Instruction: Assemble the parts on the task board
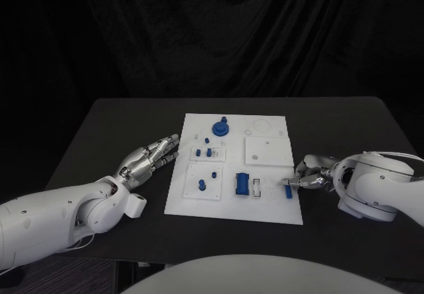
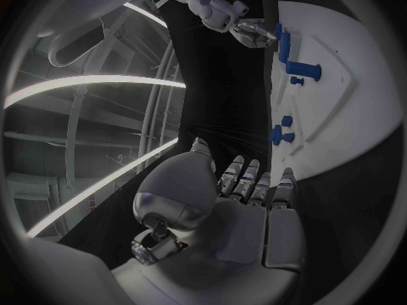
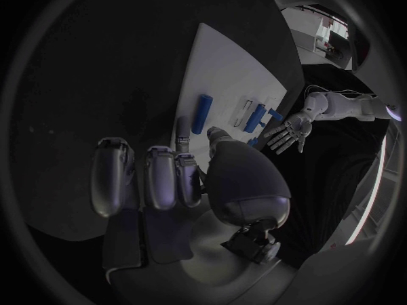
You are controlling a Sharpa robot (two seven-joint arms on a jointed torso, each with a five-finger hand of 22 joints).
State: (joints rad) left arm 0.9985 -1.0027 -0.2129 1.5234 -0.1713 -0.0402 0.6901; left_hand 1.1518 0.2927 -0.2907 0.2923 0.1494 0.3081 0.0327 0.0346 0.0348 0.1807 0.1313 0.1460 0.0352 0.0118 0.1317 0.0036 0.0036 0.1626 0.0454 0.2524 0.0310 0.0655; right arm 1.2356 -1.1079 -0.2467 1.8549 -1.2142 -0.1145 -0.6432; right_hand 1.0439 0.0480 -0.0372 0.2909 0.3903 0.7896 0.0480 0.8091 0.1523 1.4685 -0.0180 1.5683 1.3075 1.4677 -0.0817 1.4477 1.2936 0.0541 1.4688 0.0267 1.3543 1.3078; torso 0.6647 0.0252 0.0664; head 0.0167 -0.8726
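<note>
While the right hand (image 1: 311, 177) sits at the lower right of the frame, its fingers (image 1: 299, 181) curl at the white board's (image 1: 265, 208) right edge, touching or pinching a small blue bar (image 1: 288, 191); I cannot tell which. The bar looks light, stiff and smooth, best pinched across its long sides. The left hand (image 1: 152, 158) hangs open above the black counter (image 1: 115, 122), just left of the board, holding nothing.

A black worktop (image 1: 106, 135) carries everything — matte and dark, its far edge meeting a black curtain (image 1: 221, 43) that hangs in folds behind it.
</note>
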